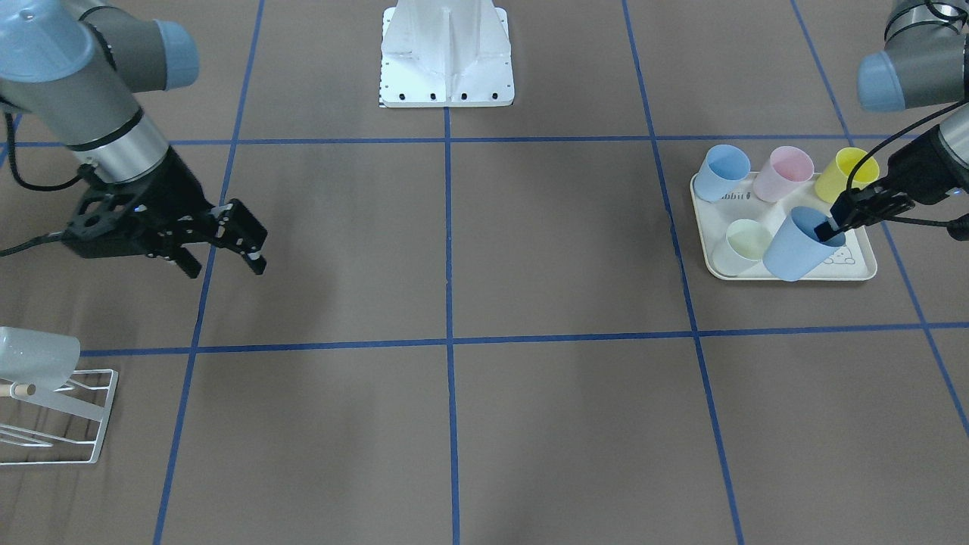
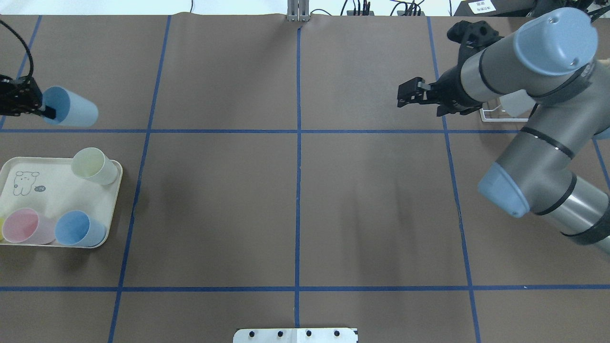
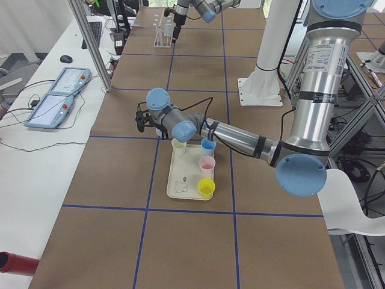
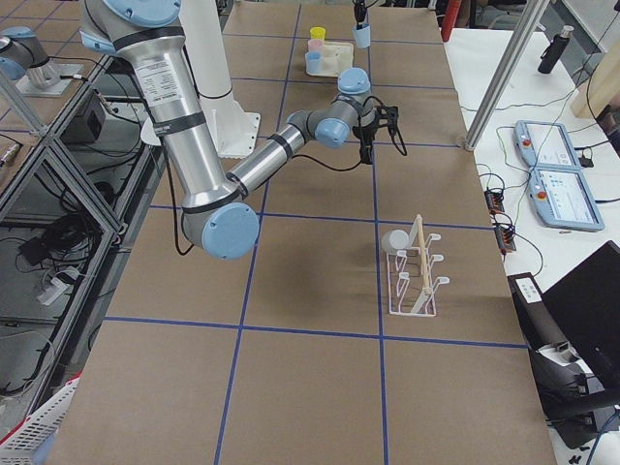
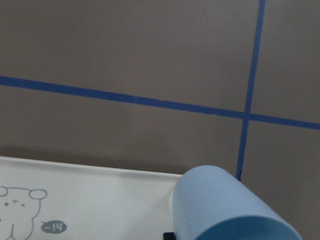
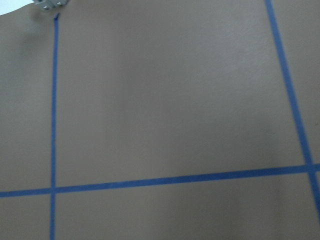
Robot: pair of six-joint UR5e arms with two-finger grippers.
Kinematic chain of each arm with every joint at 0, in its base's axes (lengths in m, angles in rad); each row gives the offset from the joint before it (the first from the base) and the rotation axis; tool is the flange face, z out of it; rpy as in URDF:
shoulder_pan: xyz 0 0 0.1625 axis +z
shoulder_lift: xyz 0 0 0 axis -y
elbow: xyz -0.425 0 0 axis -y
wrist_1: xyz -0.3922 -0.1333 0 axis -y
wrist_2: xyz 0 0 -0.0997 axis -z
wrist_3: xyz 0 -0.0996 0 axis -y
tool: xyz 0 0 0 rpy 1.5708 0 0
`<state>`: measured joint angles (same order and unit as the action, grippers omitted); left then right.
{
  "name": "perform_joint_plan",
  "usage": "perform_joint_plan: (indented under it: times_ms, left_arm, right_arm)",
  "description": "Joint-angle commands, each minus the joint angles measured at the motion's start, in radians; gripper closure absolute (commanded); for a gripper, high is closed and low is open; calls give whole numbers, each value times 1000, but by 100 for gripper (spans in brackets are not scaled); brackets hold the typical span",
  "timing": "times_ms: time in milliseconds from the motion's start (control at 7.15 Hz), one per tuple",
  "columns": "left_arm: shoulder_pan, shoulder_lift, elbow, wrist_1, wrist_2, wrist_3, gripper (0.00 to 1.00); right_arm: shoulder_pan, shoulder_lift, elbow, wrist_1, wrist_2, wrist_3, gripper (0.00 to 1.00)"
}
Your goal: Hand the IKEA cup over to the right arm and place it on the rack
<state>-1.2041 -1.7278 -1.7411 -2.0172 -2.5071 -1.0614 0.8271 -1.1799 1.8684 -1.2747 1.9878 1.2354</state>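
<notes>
The IKEA cup (image 1: 799, 246) is light blue and hangs tilted on its side above the tray's front edge. My left gripper (image 1: 831, 227) is shut on its rim, one finger inside the mouth. From overhead the IKEA cup (image 2: 71, 113) points right from the left gripper (image 2: 46, 111); its wall also fills the left wrist view's bottom, IKEA cup (image 5: 232, 207). My right gripper (image 1: 224, 265) is open and holds nothing, hovering far across the table; overhead, the right gripper (image 2: 404, 97) points left. The white wire rack (image 1: 72, 424) stands near it with a pale cup (image 1: 34, 362) on a peg.
A cream tray (image 1: 863, 270) with a bear drawing holds a blue cup (image 1: 721, 172), a pink cup (image 1: 783, 174), a yellow cup (image 1: 844, 170) and a pale green cup (image 1: 746, 244). The white robot base (image 1: 447, 57) stands mid-table at the robot's side.
</notes>
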Motion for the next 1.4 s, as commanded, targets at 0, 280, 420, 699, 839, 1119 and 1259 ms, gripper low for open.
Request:
perform_joint_plan:
  times_ms: [0,280,420,699,839,1119,1259]
  left_arm:
    - [111,-91,-37,-72,8,-263,100]
    - [220,-218,-24,-170,22,-447,100]
    - [301,-269,-28,-252,110,-571,100]
    - [472,-286,-18,-625,352,-882,100]
    - [516,-286,20,-826,416,-1019,100]
    - [624,-291,116,-1213,581,-1252,100]
    - [661,-317,126,-1292,643,-1344,100]
  right_arm:
    - [-92,57,58,2,-35,135,2]
    - [-131,37,23,375,-37,357,2]
    - [-132,-15,2,604,-35,457,2]
    - [-140,-78,-44,992,-37,611,2]
    - [-140,-79,-85,1158,-41,674,2]
    - [-147,-67,-181,1392,-92,722,2]
    - [-164,-61,-190,1446,-130,761,2]
